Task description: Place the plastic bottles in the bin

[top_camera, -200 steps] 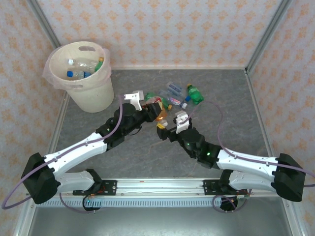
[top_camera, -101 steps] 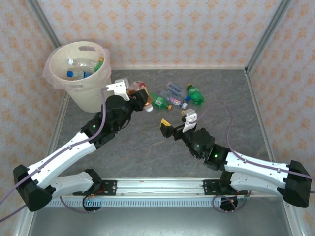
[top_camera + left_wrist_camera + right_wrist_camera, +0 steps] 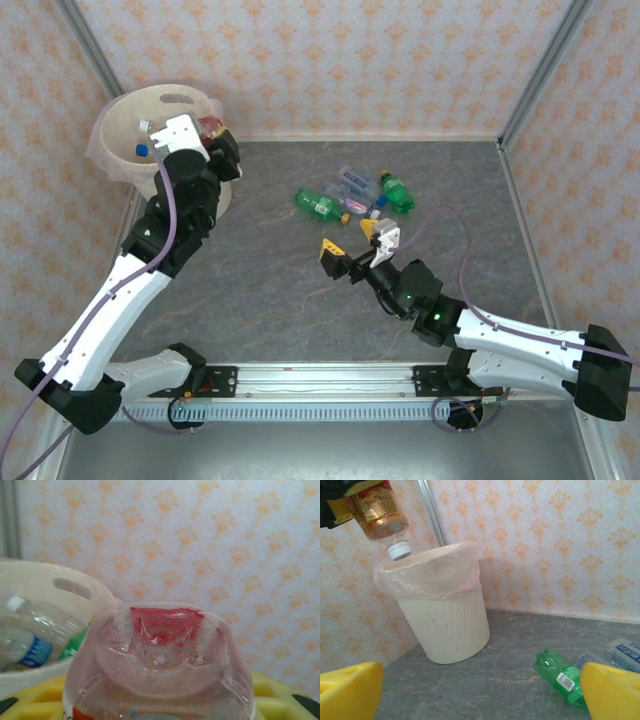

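The left gripper (image 3: 215,142) holds a bottle (image 3: 379,507) tight, cap down, over the bin (image 3: 447,625) (far left). The right gripper (image 3: 350,240) is wide open, holding nothing, near other bottles (image 3: 322,205) on the table (image 3: 270,290).

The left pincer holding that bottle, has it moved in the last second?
Yes. The left pincer carried its bottle away from the loose bottles, up and left, to the rim of the bin.

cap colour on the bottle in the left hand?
White cap on the bottle; the right wrist view shows it best.
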### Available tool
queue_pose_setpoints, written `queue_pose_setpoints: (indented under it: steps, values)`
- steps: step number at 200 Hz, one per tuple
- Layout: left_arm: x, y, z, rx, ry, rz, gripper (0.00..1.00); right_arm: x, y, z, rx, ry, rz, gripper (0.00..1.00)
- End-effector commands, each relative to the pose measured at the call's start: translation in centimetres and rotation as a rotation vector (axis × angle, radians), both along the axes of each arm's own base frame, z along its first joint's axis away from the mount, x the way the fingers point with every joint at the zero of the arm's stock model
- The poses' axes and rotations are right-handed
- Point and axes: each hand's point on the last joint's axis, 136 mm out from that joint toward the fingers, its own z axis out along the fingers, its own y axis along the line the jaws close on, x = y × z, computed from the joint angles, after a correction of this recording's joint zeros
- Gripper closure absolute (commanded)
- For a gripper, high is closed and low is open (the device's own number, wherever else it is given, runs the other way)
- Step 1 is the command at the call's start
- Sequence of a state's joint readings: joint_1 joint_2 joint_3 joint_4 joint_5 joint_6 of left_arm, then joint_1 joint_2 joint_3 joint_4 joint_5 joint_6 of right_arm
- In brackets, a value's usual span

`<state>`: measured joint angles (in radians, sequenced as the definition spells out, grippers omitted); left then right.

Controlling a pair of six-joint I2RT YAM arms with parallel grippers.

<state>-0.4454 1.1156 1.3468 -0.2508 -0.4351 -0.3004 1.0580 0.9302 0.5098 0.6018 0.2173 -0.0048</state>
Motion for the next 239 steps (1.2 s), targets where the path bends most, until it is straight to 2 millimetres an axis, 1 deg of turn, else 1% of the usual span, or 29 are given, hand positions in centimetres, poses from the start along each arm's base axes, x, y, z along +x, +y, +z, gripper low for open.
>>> queue_pose_setpoints:
  steps: [1,53,84,111,138,168,191,212,239]
  values:
    - [0.9,2.6,0.8,0.078,0.033,0.084,0.53,-0.6,-0.1,0.7,0.049,-0.031,0.024,0.0]
    - [4.4,9.0,3.1,0.093,0.024,0.269,0.53,-1.4,-1.1,0.6,0.088,-0.036,0.039,0.0]
    - [6.7,12.2,3.6,0.078,0.006,0.361,0.53,-1.7,-1.4,0.6,0.103,-0.031,0.05,0.0]
    - [9.2,14.4,2.6,0.059,0.008,0.42,0.53,-1.9,-1.5,0.7,0.109,-0.031,0.055,0.0]
    - [11.2,16.4,1.4,0.039,0.013,0.466,0.53,-1.9,-1.9,0.8,0.116,-0.036,0.047,0.0]
    - [13.2,18.4,0.3,0.023,0.034,0.493,0.53,-2.0,-1.9,0.8,0.118,-0.036,0.05,0.0]
    - [14.8,19.6,-0.8,0.008,0.084,0.508,0.52,-2.0,-1.9,0.7,0.117,-0.033,0.049,0.0]
    - [16.0,19.8,-1.6,0.004,0.118,0.494,0.51,-1.9,-1.9,0.8,0.115,-0.034,0.048,0.0]
    - [16.7,19.9,-2.0,0.008,0.136,0.494,0.49,-1.9,-1.9,0.6,0.112,-0.033,0.044,0.0]
